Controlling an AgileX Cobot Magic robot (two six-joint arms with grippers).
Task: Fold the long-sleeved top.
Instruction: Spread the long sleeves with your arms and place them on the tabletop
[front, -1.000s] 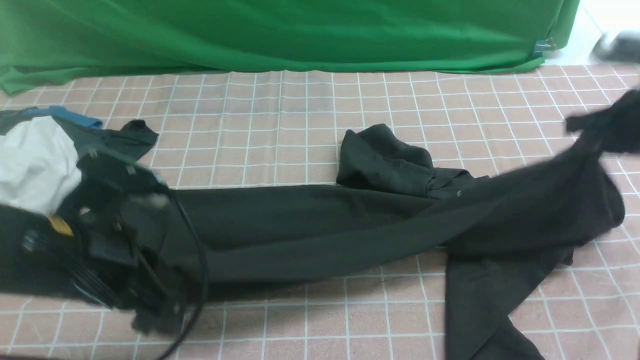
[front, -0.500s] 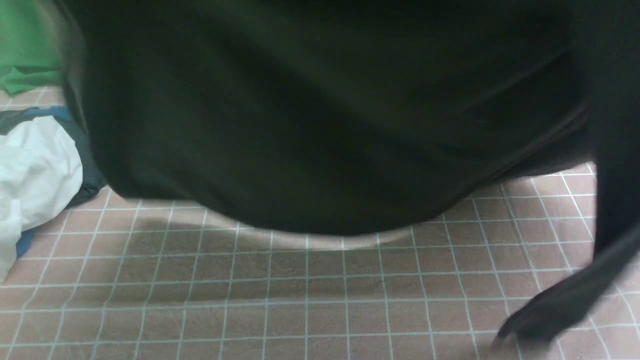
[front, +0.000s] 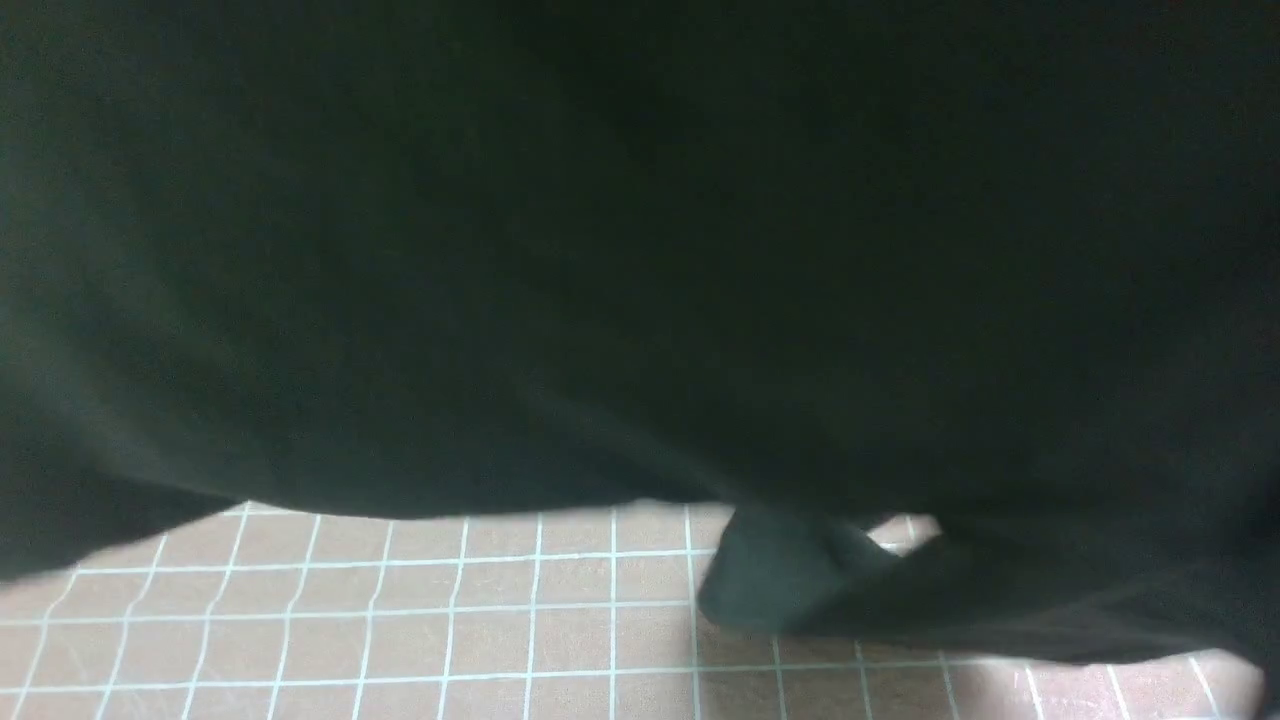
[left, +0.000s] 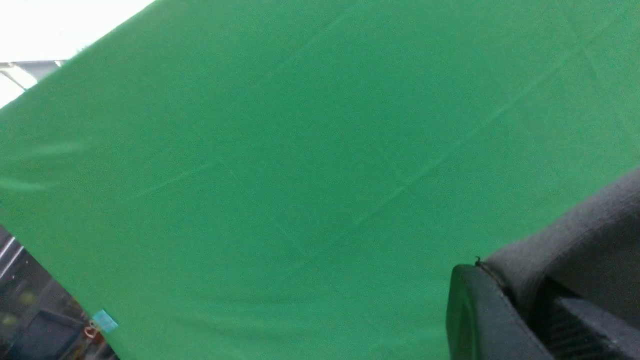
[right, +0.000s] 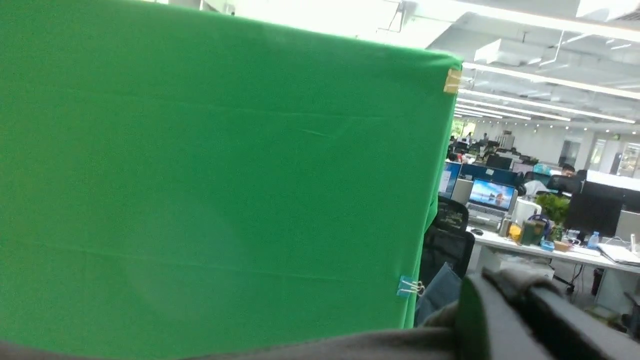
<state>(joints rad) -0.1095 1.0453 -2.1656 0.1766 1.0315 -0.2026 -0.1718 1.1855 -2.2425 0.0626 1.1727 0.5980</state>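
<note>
The long-sleeved top (front: 640, 250) hangs like a curtain above the bench (front: 400, 620), long axis running 9 to 3 across the front view, loose edge pointing down to 6, one dangling end (front: 770, 580) hanging above the bench around 5. Left hand (left: 500, 290) and right hand (right: 495, 300) are each pinched tight on its fabric.

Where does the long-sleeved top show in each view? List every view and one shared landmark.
Front view: the long-sleeved top hangs across nearly the whole picture, above the checked cloth.
Left wrist view: its fabric fills the lower right corner.
Right wrist view: its fabric lines the bottom edge.
Shared landmark: the green backdrop, in both wrist views only.
</note>
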